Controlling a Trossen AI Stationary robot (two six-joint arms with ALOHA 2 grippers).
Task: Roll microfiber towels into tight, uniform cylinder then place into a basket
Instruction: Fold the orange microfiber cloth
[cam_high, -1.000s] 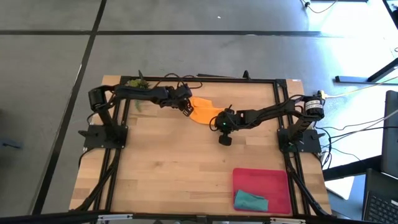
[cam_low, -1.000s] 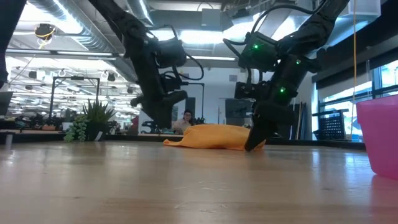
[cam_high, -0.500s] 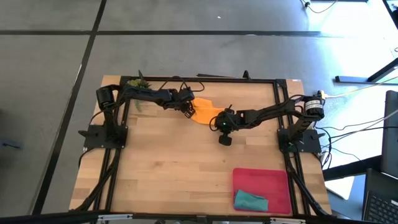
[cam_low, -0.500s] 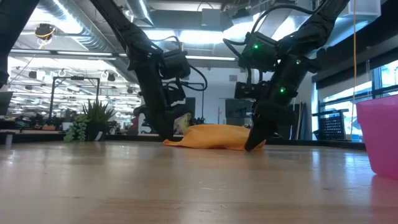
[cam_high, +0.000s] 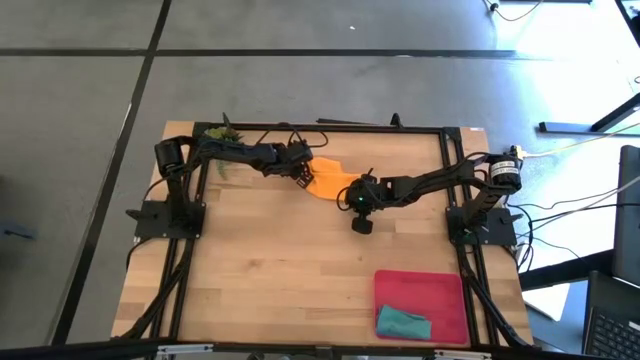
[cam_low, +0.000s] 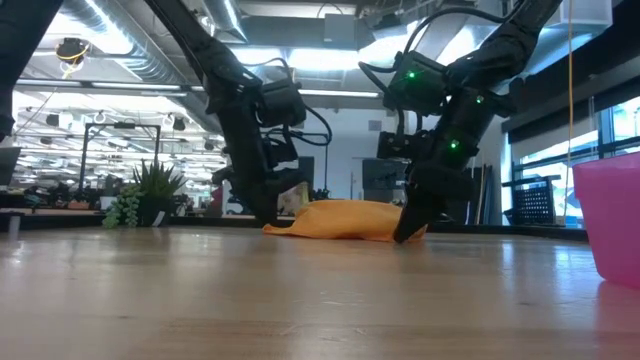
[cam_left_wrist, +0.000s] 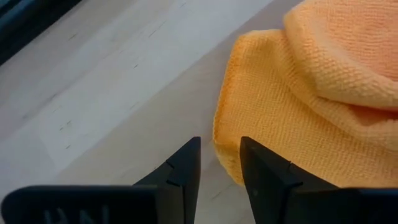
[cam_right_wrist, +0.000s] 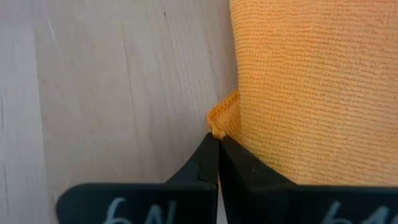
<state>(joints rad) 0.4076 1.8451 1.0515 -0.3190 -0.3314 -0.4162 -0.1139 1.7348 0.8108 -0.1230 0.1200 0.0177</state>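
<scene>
- The left gripper (cam_high: 300, 176) is at the orange towel's (cam_high: 330, 180) left edge, fingers parted around a hem, not clamped.
- The right gripper (cam_right_wrist: 216, 138), at its right corner, is clenched on a hem.
- The teal towel (cam_high: 403, 323) lies in the basket (cam_high: 420, 290), near the counter's (cam_high: 270, 270) front.
- Rolling has barely begun; next, the left gripper must pinch.

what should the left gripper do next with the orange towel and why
Probably shut the left gripper on the orange towel edge. Its fingers stand open with that edge lying just at their tips, not yet pinched, while the right gripper is already shut on the opposite corner.
</scene>
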